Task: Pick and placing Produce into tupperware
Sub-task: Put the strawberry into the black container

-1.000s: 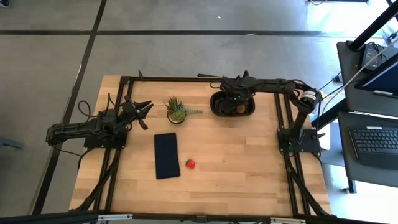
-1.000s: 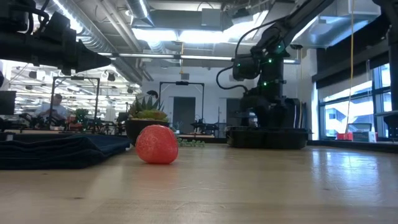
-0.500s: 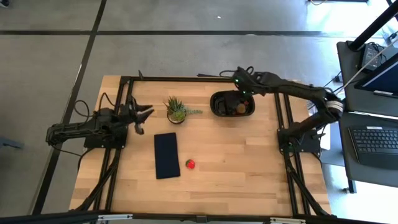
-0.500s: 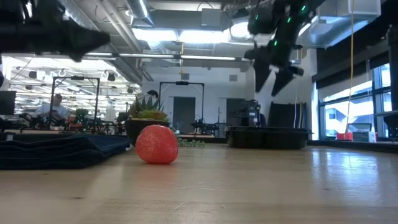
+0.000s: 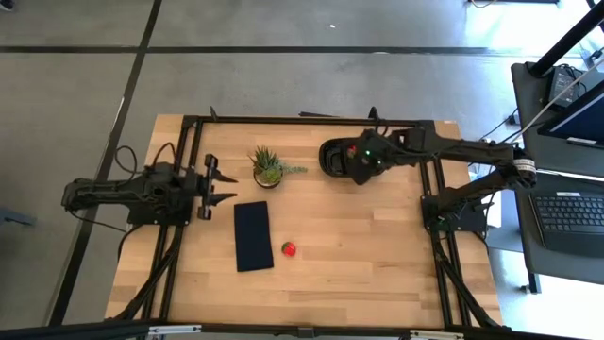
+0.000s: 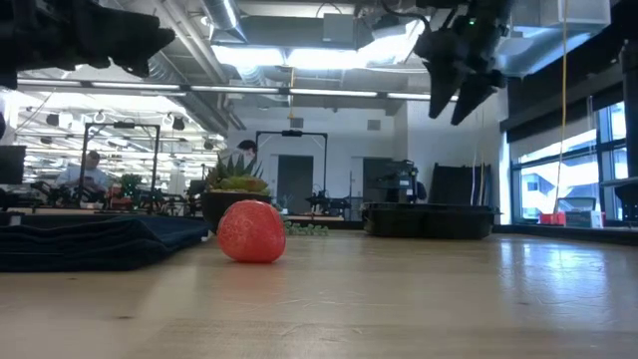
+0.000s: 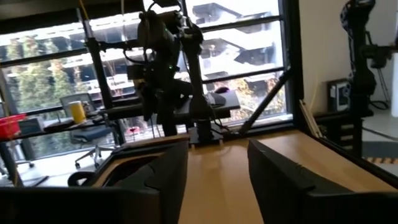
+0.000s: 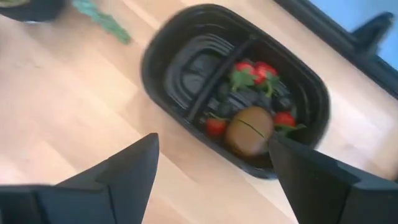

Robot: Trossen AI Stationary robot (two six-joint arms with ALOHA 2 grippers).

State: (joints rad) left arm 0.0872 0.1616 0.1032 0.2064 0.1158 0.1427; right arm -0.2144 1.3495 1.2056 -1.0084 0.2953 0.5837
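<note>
The black oval tupperware (image 8: 186, 68) stands at the table's far right. One of its compartments holds red strawberries (image 8: 255, 70), a brown kiwi (image 8: 249, 130) and dark berries; the other holds nothing. My right gripper (image 8: 211, 180) hangs open above it, pointing down, and covers most of it in the high view (image 5: 357, 162). One red strawberry (image 5: 289, 248) lies on the wood near the table's middle (image 6: 251, 231). My left gripper (image 5: 220, 181) stands open at the table's left, level, with nothing between its fingers (image 7: 214, 180).
A flat black pad (image 5: 253, 235) lies left of the loose strawberry. A spiky green potted plant (image 5: 268, 166) stands between my two grippers, near the far edge. Bare wood spreads over the near and right parts of the table (image 5: 377, 255). A person sits in the room behind.
My right gripper has risen out of the tupperware and now hangs high above it. My left gripper has tipped up and turned, from slanting toward the far edge to level, pointing at the table's right.
</note>
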